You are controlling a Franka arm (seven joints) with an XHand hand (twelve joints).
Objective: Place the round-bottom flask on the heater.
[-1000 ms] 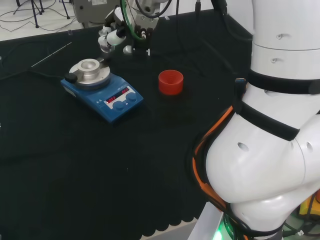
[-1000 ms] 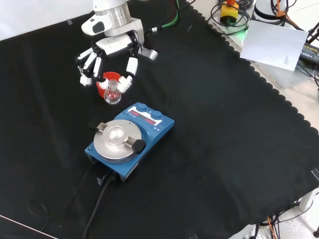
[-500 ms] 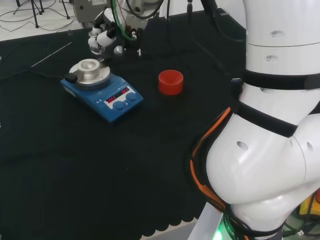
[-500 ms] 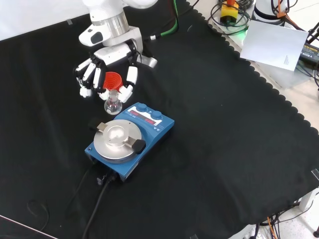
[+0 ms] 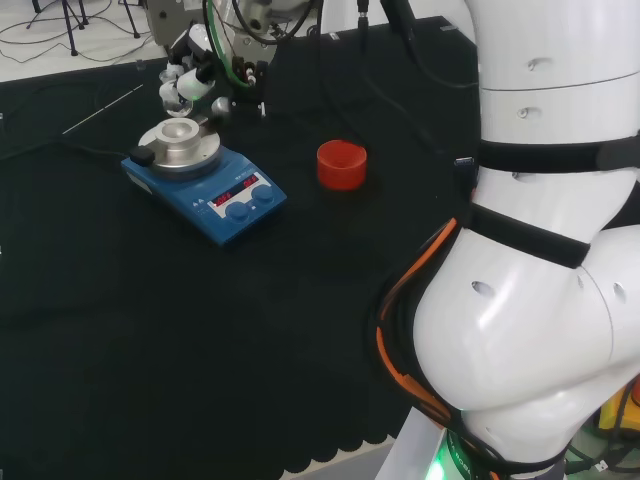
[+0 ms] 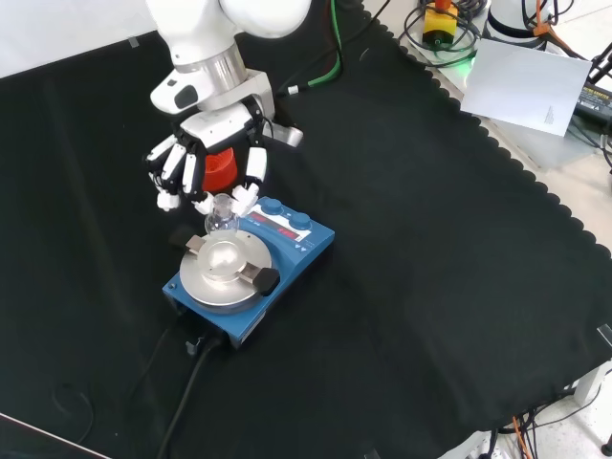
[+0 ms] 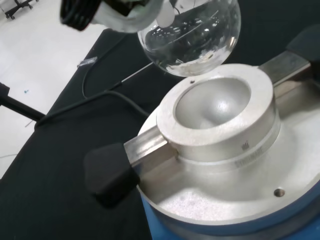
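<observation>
My hand (image 6: 215,163) has its fingers curled around the neck of the clear round-bottom flask (image 6: 222,212), holding it upright in the air just above the far edge of the blue heater (image 6: 251,263). In the wrist view, the flask's glass bulb (image 7: 192,35) hangs right over the rim of the heater's silver bowl-shaped block (image 7: 220,120), not touching it. The red ribbed stand (image 5: 342,164) sits on the black cloth (image 5: 150,330) to the heater's right in the head view.

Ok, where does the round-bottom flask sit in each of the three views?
Head view: round-bottom flask at upper left, in the hand, just above the heater.
Front view: flask left of centre, under the hand.
Wrist view: flask near the heater's metal bowl.
Shared landmark: the heater.
</observation>
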